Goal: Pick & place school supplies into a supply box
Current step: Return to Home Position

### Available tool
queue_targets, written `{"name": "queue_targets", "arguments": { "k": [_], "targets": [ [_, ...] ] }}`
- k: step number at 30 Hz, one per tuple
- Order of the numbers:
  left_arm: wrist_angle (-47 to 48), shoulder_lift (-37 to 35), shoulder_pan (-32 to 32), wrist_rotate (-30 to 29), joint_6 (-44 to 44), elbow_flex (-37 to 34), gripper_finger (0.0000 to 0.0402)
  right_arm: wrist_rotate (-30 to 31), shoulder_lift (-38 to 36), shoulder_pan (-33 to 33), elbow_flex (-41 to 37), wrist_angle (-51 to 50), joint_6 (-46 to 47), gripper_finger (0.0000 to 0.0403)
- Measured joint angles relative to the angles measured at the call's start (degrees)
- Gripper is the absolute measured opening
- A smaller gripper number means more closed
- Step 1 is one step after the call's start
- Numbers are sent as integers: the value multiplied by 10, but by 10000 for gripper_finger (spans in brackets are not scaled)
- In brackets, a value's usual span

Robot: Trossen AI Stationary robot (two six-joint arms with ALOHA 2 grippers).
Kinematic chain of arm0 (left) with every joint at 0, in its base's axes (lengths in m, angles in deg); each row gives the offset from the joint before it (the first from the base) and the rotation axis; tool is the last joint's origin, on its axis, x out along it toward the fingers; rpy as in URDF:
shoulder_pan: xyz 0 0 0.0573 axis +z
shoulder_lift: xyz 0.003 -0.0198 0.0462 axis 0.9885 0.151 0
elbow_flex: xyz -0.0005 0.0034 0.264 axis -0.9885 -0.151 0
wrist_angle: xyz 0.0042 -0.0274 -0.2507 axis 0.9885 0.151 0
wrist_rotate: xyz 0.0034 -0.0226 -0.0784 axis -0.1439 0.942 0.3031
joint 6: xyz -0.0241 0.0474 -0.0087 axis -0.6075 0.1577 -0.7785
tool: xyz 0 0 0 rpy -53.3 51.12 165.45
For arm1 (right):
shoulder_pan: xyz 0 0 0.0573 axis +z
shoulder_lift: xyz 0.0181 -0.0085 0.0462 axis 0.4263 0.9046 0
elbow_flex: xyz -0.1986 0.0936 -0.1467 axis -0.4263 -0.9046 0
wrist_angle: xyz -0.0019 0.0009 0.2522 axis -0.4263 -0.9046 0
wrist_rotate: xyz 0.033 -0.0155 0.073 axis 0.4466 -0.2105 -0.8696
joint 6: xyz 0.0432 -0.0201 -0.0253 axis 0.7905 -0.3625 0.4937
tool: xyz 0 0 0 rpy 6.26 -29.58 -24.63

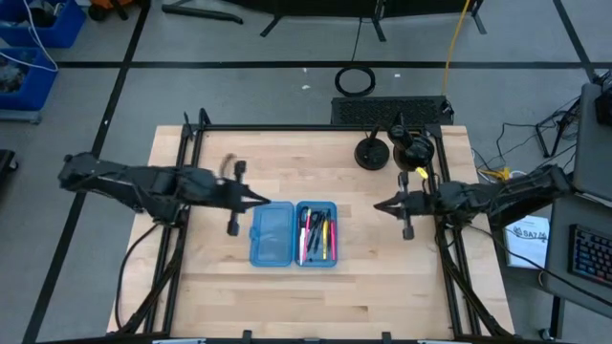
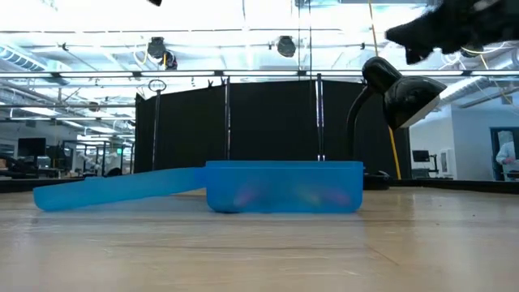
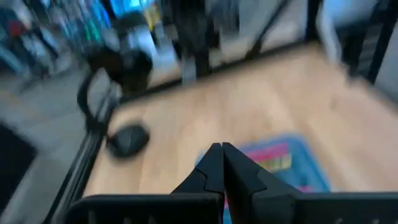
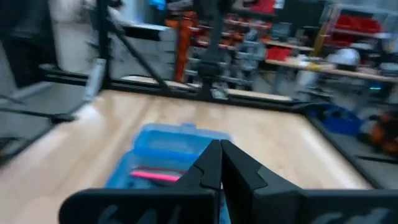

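The translucent blue supply box [image 1: 292, 234] lies open in the middle of the table. Its right half [image 1: 317, 233] holds pink-red, yellow and black pens; its left half [image 1: 272, 235] holds nothing. In the low view the lid half [image 2: 122, 188] slopes down to the table beside the deeper half [image 2: 284, 186]. The scissors lie among the pens. My left gripper [image 1: 263, 200] hovers shut just past the box's far left corner. My right gripper [image 1: 378, 205] hovers shut to the right of the box. Both wrist views show shut fingertips [image 3: 222, 155] [image 4: 219, 152] with the box [image 3: 280, 158] [image 4: 168, 155] beyond them.
A black desk lamp [image 1: 413, 148] and a round black base [image 1: 371, 153] stand at the table's far right; the lamp head shows in the low view [image 2: 405, 93]. Black frame rails [image 1: 182, 182] run along the table's left and right sides. Bare wood lies near the box.
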Motion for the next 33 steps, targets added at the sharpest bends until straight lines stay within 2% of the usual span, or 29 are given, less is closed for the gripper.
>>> {"name": "queue_targets", "arguments": {
  "k": [4,8,10,14,20,23,27,29,33],
  "targets": [
    [-220,-89,17,79,-3,-169,2,-31,-60,1,-42,18,23,0],
    [-339,-139,50,103,-22,-283,2,29,-75,1,-101,54,50,0],
    [-347,-157,66,105,-47,-318,2,52,-72,0,-130,84,60,0],
    [-348,-200,66,131,-75,-361,2,57,-72,1,-158,128,81,0],
    [-353,-266,31,106,-48,-406,1,89,-72,1,-160,78,85,0],
    [-370,-294,33,94,-42,-446,1,78,-72,1,-160,81,60,0],
    [-382,-331,44,135,-45,-491,1,-16,-73,-4,-160,81,10,0],
    [-378,-353,48,139,-53,-510,1,-6,-73,-10,-157,90,9,0],
    [-308,-388,47,139,-51,-514,1,30,-86,-27,-156,106,-8,0]
  ]
}}
